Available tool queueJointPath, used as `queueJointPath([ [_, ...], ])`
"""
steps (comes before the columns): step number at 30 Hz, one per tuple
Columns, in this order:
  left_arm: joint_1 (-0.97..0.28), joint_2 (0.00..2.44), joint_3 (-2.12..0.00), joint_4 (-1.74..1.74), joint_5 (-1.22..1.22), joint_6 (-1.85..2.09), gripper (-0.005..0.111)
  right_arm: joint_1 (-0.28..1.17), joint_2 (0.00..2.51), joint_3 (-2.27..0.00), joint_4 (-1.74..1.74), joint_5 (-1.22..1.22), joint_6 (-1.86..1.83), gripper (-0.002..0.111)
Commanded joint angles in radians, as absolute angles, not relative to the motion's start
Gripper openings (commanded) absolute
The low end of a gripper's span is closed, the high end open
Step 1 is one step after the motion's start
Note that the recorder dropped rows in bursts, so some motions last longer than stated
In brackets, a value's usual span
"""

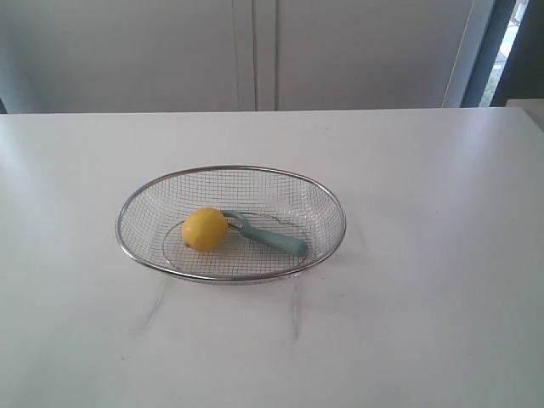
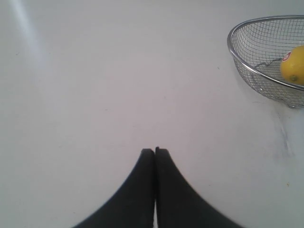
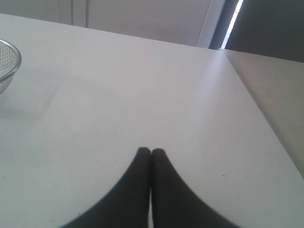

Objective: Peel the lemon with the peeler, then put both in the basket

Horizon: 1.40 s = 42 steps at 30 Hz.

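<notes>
One white table [image 1: 442, 255] was seen, with one wire basket [image 1: 231, 167] set on it. One peeler [image 1: 276, 241] and one lemon [image 1: 205, 229] were laid inside it, the lemon at the peeler's head. Two grippers, the left gripper [image 2: 155, 151] and the right gripper [image 3: 151, 151], were seen pressed together, empty, over the tabletop.

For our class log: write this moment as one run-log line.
lemon: in basket | peeler: in basket | left gripper: shut, empty | right gripper: shut, empty
</notes>
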<state>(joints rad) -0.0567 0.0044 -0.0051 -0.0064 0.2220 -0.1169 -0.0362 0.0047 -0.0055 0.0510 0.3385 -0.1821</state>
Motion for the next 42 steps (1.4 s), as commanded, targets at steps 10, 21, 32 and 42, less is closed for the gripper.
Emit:
queueJointPath([
  [10, -0.063, 0.000, 0.000, -0.017, 0.212, -0.124, 0.000, -0.041, 0.000, 0.000, 0.051, 0.337, 0.084, 0.000],
  [21, -0.063, 0.000, 0.000, -0.017, 0.212, -0.124, 0.000, -0.041, 0.000, 0.000, 0.049, 0.334, 0.015, 0.000],
  [32, -0.063, 0.000, 0.000, -0.017, 0.212, -0.124, 0.000, -0.041, 0.000, 0.000, 0.049, 0.334, -0.013, 0.000],
  [42, -0.063, 0.000, 0.000, -0.017, 0.212, -0.124, 0.000, -0.111, 0.000, 0.000, 0.049, 0.327, 0.013, 0.000],
])
